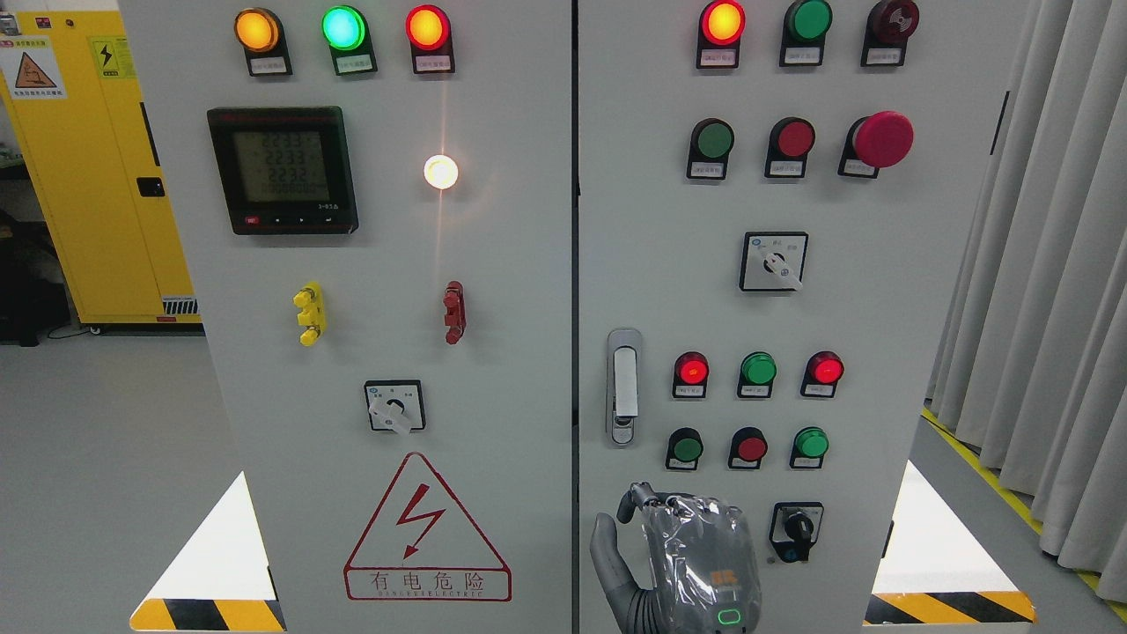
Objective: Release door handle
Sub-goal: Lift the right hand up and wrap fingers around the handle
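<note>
Head view: the right hand [682, 563], fingers loosely curled and empty, hangs below the handle [623, 387]; withdrawing carelessly, it could knock the key switch [797, 531] just right.

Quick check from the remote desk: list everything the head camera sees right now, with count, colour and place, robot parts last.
Cabinet doors: two, grey, filling the view.
Door handle: one, silver, left edge of right door, nothing gripping it.
Meter display: one, black, upper left door.
Top lamps: amber, green, red, left door.
Emergency stop: one, red, upper right door.
Rotary switches: two, white-faced, one per door.
Key switch: one, black, lower right door.
Hazard triangle: one, red outline, lower left door.
Yellow cabinet: one, far left.
Curtain: grey, far right.
Right hand: one, grey, below the handle, fingers relaxed.
</note>
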Tool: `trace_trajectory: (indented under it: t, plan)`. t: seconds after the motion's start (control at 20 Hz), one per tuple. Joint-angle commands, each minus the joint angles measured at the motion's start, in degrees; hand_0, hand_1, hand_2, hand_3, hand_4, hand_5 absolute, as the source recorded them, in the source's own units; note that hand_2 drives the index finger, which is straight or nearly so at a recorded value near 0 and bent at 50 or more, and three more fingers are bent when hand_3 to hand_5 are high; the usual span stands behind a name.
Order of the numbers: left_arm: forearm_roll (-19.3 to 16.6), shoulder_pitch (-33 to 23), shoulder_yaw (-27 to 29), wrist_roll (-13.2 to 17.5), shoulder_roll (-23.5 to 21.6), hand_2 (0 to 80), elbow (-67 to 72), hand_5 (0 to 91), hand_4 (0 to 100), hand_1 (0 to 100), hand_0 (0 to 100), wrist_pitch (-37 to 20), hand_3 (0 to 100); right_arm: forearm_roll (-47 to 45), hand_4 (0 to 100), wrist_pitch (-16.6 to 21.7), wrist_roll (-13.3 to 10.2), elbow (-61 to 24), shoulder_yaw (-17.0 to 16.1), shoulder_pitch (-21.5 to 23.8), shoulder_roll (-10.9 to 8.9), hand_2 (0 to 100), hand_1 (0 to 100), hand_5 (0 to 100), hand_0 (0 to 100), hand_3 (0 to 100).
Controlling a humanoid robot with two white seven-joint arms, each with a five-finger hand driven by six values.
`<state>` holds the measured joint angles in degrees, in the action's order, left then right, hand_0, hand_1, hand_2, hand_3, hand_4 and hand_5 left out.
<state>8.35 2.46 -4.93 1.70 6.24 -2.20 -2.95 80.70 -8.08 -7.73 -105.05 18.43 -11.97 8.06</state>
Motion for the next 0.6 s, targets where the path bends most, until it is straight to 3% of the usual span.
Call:
trace_trajectory:
  t: [0.0,0.1,0.3,0.55]
  plan:
    - [0.00,0.00,0.00,-0.03,0.00,0.0,0.00,0.0,0,56,12,0.05,0,-0.11,100,0.34,0.17,-2.88,-1.64,-0.94,-0.15,82,22,100,38,100]
    - [0.00,0.00,0.00,-0.03,0.00,0.0,0.00,0.0,0,56,12,0.05,0,-0.19,100,0.34,0.43,-2.53,-1.73,-2.52,-0.14,88,21,100,38,100]
    - [0.00,0.00,0.00,-0.03,0.00,0.0,0.00,0.0,0,56,12,0.05,0,-0.02,100,0.17,3.42,-2.18,-1.82,-5.25,-0.14,98,22,100,38,100]
    - [0.00,0.00,0.00,-0.03,0.00,0.0,0.00,0.0,0,56,12,0.05,0,0.42,100,-0.01,3.69,-0.77,-1.82,-6.83,-0.15,100,26,100,35,100]
